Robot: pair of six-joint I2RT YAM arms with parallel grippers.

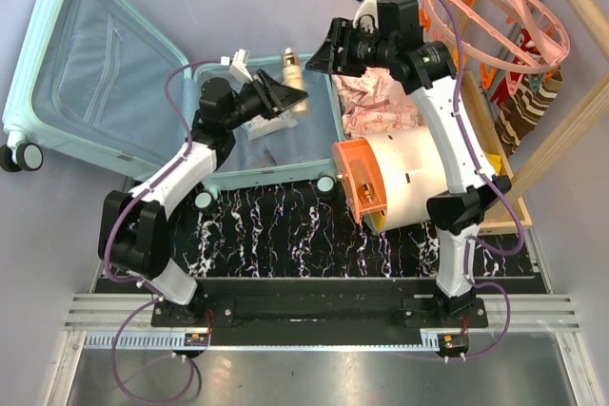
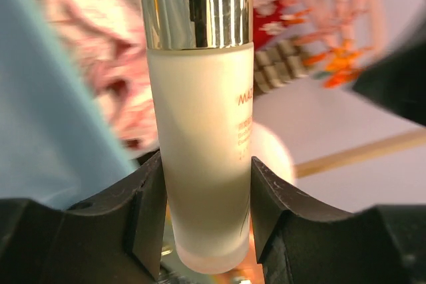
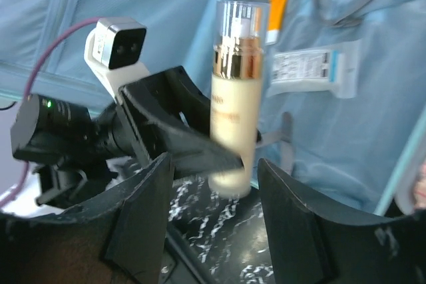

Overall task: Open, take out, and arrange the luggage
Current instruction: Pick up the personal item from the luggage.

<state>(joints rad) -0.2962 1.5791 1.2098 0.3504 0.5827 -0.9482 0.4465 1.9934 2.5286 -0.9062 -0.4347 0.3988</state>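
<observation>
The tabletop (image 1: 285, 235) is a black stone-patterned surface with white veining, set against a plain pale wall. One luggage (image 1: 95, 73) item, a mint-blue ribbed hard shell, lies open at the far side. Its lid is laid out to the left, grey-blue fabric lining is exposed, and three small wheels are in view. There is one bottle (image 1: 291, 68), a frosted cream cylinder with a gold collar and clear cap, held over the open base. The left hand (image 1: 290, 94) is clamped on its lower body. The left wrist view shows both black fingers (image 2: 150, 217) pressed against the glass, which the overhead view does not resolve. The right hand (image 3: 212, 224) stands wide and holds nothing, facing the bottle without contact. The right wrist view shows a white printed tag (image 3: 309, 68) on the lining. One cream cylinder (image 1: 409, 173) with an orange end lies at the base's right edge. One pink hoop-shaped rack (image 1: 495, 11) sits at the far right. Crumpled pink-patterned cloth (image 1: 376, 106) lies to the right of the base.
</observation>
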